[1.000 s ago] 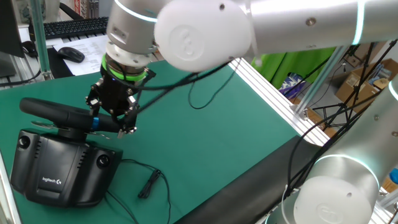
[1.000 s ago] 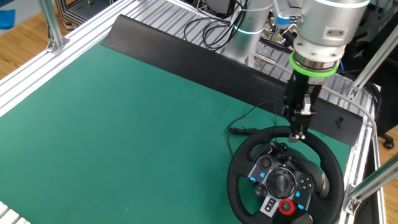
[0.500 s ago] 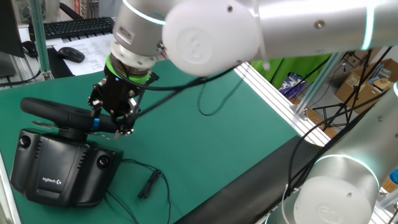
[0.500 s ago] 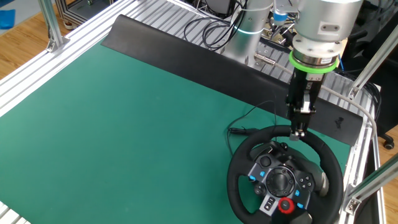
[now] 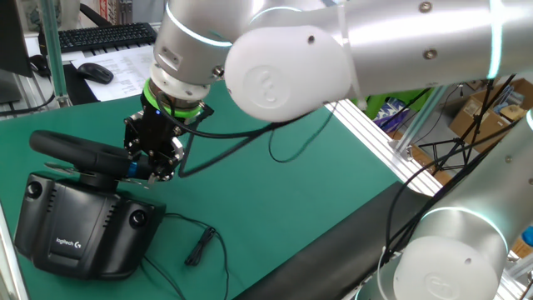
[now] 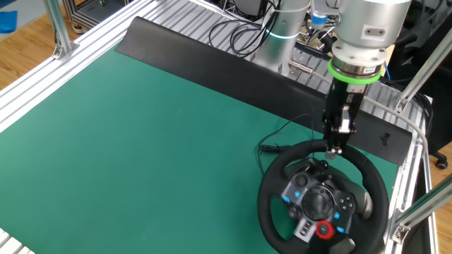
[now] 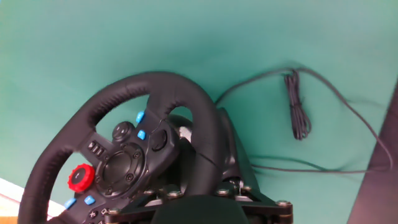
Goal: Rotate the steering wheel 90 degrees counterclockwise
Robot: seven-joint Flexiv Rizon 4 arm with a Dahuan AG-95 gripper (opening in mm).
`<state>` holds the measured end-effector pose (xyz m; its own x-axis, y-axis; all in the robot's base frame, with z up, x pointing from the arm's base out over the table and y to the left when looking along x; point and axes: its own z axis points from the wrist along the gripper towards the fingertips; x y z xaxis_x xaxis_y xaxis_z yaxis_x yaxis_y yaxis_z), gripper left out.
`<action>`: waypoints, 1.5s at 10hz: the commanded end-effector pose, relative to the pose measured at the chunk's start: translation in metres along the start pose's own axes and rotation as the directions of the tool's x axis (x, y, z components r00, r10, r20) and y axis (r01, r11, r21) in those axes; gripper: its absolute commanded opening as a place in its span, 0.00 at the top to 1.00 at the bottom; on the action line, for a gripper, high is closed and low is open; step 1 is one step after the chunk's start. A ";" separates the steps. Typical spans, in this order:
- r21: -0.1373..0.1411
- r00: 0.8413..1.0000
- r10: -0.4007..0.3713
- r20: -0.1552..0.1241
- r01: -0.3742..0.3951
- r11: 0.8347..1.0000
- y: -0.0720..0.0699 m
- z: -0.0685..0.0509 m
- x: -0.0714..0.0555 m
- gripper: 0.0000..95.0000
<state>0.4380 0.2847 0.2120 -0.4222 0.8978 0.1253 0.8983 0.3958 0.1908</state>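
The steering wheel [image 6: 272,189], a black round rim with silver spokes and blue and red hub buttons, sits on its black Logitech base [image 5: 79,225] at the mat's corner. My gripper [image 6: 333,146] comes down from above and is shut on the far top of the rim. In one fixed view the gripper [image 5: 155,167] clamps the right end of the rim [image 5: 71,148], beside a small blue mark. In the hand view the rim [image 7: 155,84] runs under my hand, so the fingertips are hidden.
A thin black cable with a tied-up bundle lies on the green mat beside the base; it also shows in the hand view [image 7: 298,115]. Aluminium frame rails [image 6: 176,17] and a black strip [image 6: 212,63] border the mat. A keyboard [image 5: 100,35] lies beyond it.
My gripper has closed further on the rim's top, and the wheel's hub buttons have not turned.
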 end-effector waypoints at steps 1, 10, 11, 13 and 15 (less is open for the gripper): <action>0.003 0.997 -0.075 0.002 0.075 0.997 0.001 0.004 -0.011 1.00; 0.036 0.993 -0.110 0.030 0.109 0.993 0.001 0.021 -0.016 0.60; 0.051 0.993 -0.105 0.052 0.102 0.993 0.001 0.021 -0.015 0.40; 0.052 0.995 -0.079 0.057 0.076 0.996 0.001 0.017 -0.012 0.20; 0.057 0.997 -0.051 0.049 0.048 0.997 0.001 0.012 -0.002 0.20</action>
<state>0.4431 0.2883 0.1982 -0.4610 0.8853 0.0615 0.8821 0.4495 0.1411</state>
